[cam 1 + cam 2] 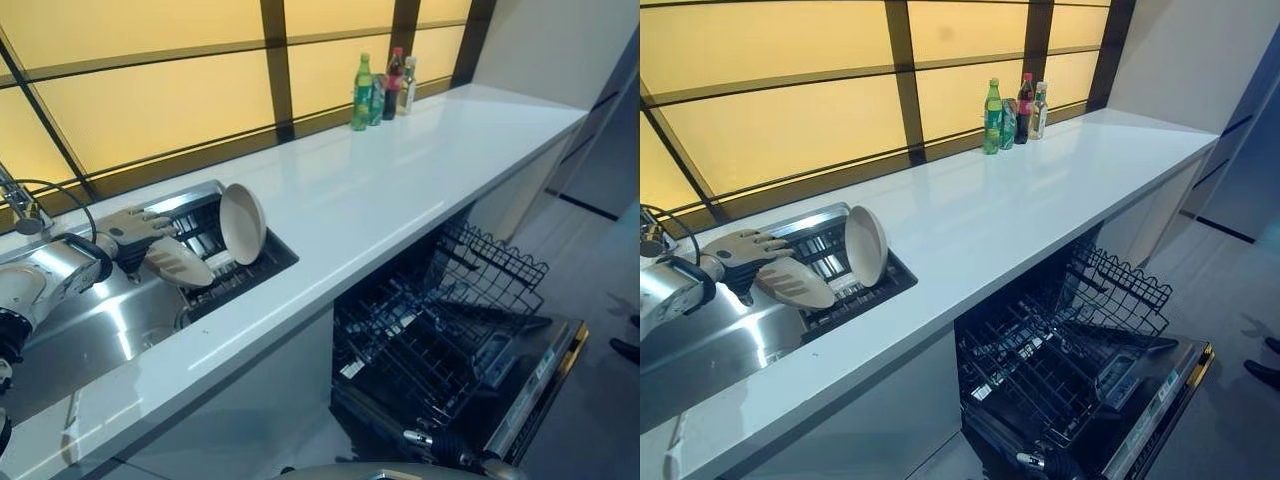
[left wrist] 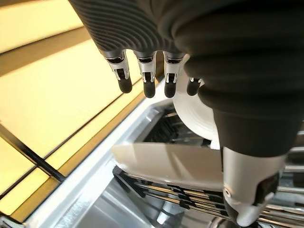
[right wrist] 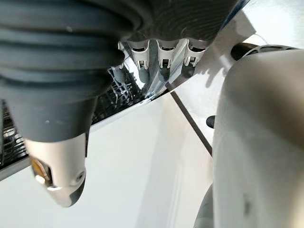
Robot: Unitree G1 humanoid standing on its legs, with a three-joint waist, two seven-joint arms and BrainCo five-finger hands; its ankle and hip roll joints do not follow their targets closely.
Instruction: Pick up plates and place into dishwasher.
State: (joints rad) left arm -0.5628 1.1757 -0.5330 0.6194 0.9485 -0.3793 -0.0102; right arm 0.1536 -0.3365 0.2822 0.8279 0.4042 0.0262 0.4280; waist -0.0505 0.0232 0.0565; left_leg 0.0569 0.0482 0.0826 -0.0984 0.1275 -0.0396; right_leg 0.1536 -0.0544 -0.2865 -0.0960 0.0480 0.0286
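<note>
Left hand [image 1: 135,228] reaches over the steel sink [image 1: 70,340] with fingers [image 2: 148,76] extended and slack, grasping nothing; its thumb hangs apart from them. Just beyond the fingertips, a cream plate [image 1: 178,262] lies tilted on the dark wire rack [image 1: 235,275], evidently left to drain. Past it, farther from the fingers, a second round plate [image 1: 243,223] stands on edge, propped in the rack slots. Both appear smooth, glazed and likely slippery. The glossy white counter [image 1: 400,180] runs onward to three bottles [image 1: 383,88]. Below, the dishwasher [image 1: 450,350] stands open, wire basket [image 1: 1070,330] drawn out to receive plates. Right hand [image 3: 161,54] shows fingers relaxed, holding nothing.
</note>
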